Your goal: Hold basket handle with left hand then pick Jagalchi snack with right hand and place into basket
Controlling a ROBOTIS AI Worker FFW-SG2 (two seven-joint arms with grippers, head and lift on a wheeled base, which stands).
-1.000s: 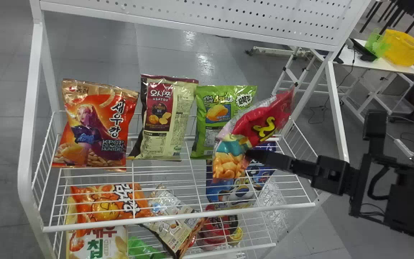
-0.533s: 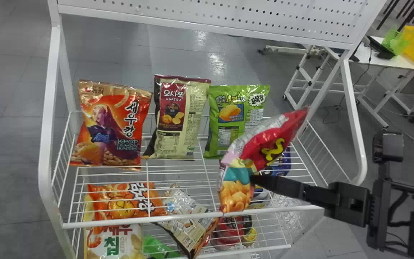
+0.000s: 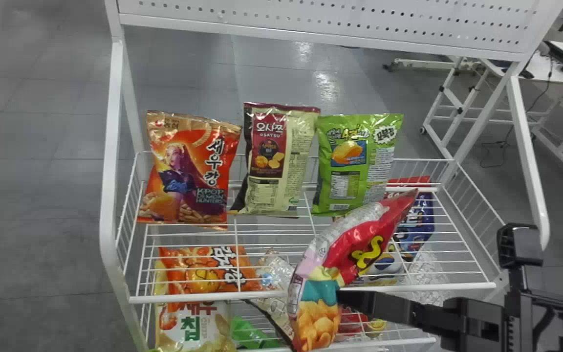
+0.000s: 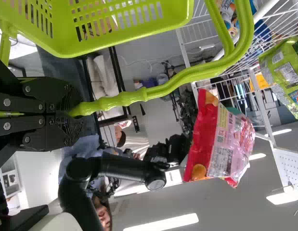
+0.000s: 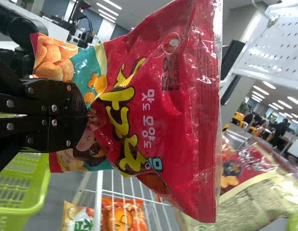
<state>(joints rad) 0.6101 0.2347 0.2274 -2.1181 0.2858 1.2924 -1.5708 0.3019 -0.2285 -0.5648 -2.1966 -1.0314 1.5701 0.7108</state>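
Jagalchi snack held by right hand; basket handle gripped by left hand. Transfer stage judged; next, snack to be centred over basket, lowered, released.

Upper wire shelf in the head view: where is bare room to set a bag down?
Between the front rail, the orange bag and the cream bag; also right of the green bag to the side wires. The back row is crowded; the held Jagalchi snack hides part of the front.

Three top-shelf bags, one held
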